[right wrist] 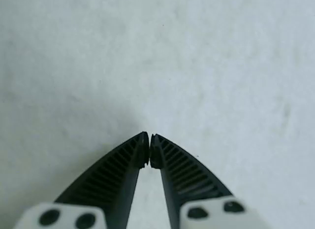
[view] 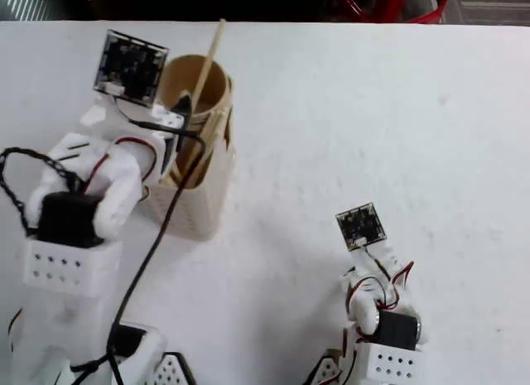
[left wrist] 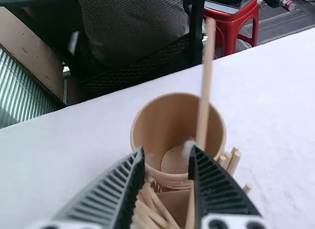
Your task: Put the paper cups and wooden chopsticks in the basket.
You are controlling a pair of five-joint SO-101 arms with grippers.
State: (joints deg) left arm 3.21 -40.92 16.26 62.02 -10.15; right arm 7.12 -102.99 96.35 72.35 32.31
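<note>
High view: basket [view: 199, 207] stands on the white table [view: 373, 112]. A paper cup [view: 211, 83] sits upright in the basket's far end. One wooden chopstick [view: 217, 47] sticks up beside the cup and leans away from the arms. More chopsticks [view: 195, 153] lie bundled in the basket just beside the cup.

The left arm [view: 91, 194] hangs over the basket's near end. It and its camera board cover part of the rim. A black cable [view: 153, 244] runs down past the basket's side wall.

Left wrist view: left gripper [left wrist: 166, 152] has its jaws spread wide at the cup's near rim. The tall chopstick runs along the inner face of one finger [left wrist: 211, 184]; touching or just beside it, can't tell.

Right arm [view: 385, 327] is well apart from the basket. Right gripper [right wrist: 149, 138] has its tips pressed together with nothing between them, over bare table.

Beyond the basket, off the table: black mesh chair [left wrist: 133, 37] and red stool [left wrist: 231, 17].
</note>
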